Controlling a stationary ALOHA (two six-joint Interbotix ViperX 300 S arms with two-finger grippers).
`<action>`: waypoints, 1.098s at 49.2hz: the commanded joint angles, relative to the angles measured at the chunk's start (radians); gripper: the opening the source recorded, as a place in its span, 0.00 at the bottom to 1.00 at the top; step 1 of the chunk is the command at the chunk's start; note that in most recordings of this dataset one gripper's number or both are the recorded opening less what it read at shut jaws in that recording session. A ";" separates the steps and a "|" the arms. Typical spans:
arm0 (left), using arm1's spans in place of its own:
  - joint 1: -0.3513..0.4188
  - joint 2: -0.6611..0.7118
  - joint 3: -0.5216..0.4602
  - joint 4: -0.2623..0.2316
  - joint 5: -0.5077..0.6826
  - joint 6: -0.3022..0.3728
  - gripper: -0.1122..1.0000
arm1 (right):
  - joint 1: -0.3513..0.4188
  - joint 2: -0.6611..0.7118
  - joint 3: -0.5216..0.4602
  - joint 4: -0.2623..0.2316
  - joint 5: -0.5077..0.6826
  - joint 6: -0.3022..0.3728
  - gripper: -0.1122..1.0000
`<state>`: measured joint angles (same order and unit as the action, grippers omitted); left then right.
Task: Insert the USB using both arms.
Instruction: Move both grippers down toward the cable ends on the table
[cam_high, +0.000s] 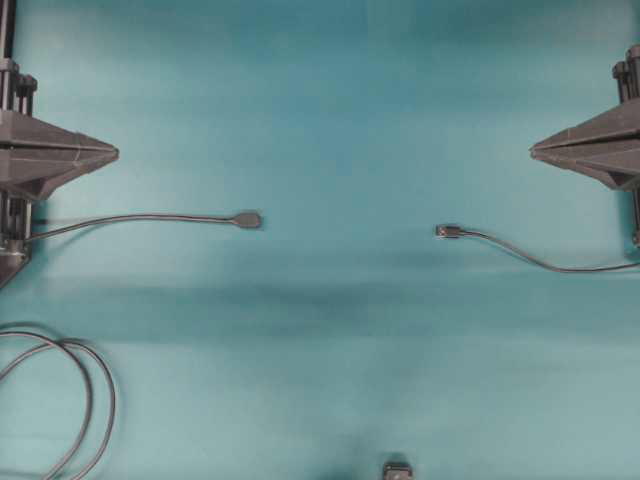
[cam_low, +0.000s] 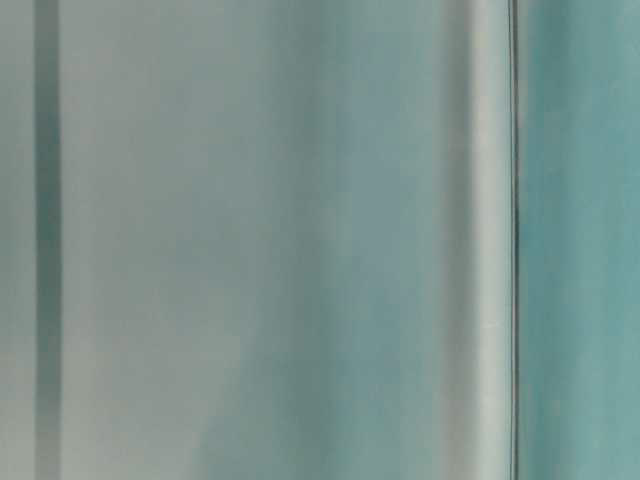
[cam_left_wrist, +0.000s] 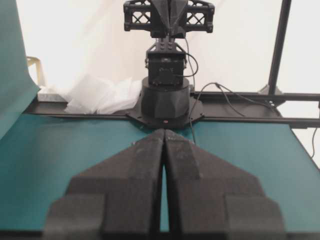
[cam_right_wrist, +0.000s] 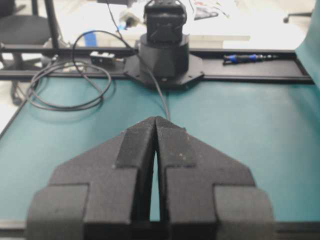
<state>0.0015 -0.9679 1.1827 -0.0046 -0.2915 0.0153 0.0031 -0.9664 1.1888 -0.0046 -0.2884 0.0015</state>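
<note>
- Closest to us in the left wrist view, the left gripper (cam_left_wrist: 164, 134) fills the lower frame: two wedge-shaped fingers of matte, grainy black material, pressed together along a thin seam and meeting in a point, holding nothing.
- We see the same in the right wrist view, where the right gripper (cam_right_wrist: 155, 120) has its coarse black fingers closed tip to tip, with only a narrow sliver showing between them lower down (nothing sits in it).
- From overhead, both grippers read as dark grey triangular wedges at the left and right edges, points facing inward across the teal table (cam_high: 330, 110), whose surface looks smooth and slightly sheened.
- We find the USB (cam_high: 447, 231) lying flat on the table right of centre, a tiny plug with a pale metallic tip pointing left; its thin dark cable curves away to the right edge.
- Opposite it, well apart, lies the socket end (cam_high: 248, 219), a rounded dark lozenge on its own thin cable running to the left edge.
- We note a looped grey cable (cam_high: 84, 400) curled at the lower left, and a small dark block (cam_high: 398, 469) at the bottom edge.
- Our table-level view shows only blurred pale and teal vertical bands.
</note>
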 joint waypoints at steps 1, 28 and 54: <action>-0.006 0.017 -0.012 -0.008 0.005 -0.009 0.14 | 0.005 0.011 -0.018 -0.002 -0.005 0.000 0.10; -0.003 0.206 -0.201 -0.029 0.434 -0.026 0.14 | 0.003 0.147 -0.210 -0.003 0.433 -0.002 0.10; 0.037 0.345 -0.253 -0.040 0.583 -0.028 0.31 | 0.003 0.304 -0.259 -0.002 0.626 0.028 0.10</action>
<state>0.0276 -0.6335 0.9572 -0.0414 0.2915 0.0015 0.0061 -0.6688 0.9572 -0.0061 0.3175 0.0184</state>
